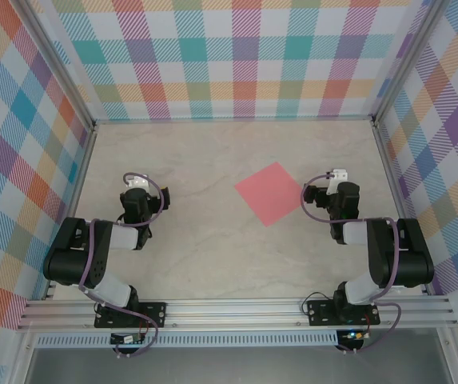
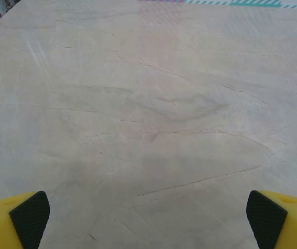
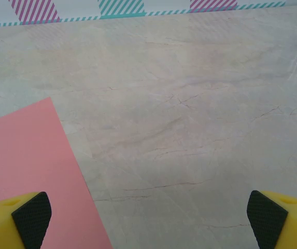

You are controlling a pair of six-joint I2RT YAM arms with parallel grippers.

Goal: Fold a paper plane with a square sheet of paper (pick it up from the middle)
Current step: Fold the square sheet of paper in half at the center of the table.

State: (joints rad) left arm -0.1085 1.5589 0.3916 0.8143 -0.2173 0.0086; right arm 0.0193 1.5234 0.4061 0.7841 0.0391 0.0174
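Status: task not started, as judged from the layout.

1. The square sheet of paper [image 1: 272, 193] lies flat on the table [image 1: 197, 152], right of centre, turned so that one corner points away from the arms. No crease, fold or lifted edge is seen.
2. The left gripper [image 2: 148, 224] is held w/ jaws spread wide and nothing between them. It is positioned over bare table, well apart from the sheet.
3. The right gripper [image 3: 148, 224] is likewise spread wide and empty. It is positioned just beside the sheet's right corner. In the right wrist view the pink edge runs close to one fingertip [image 3: 31, 212]; there is no contact.

Remaining, approx. everything: the sheet is to be picked up from the middle, all folds are to be made, and the plane shape is to be formed.
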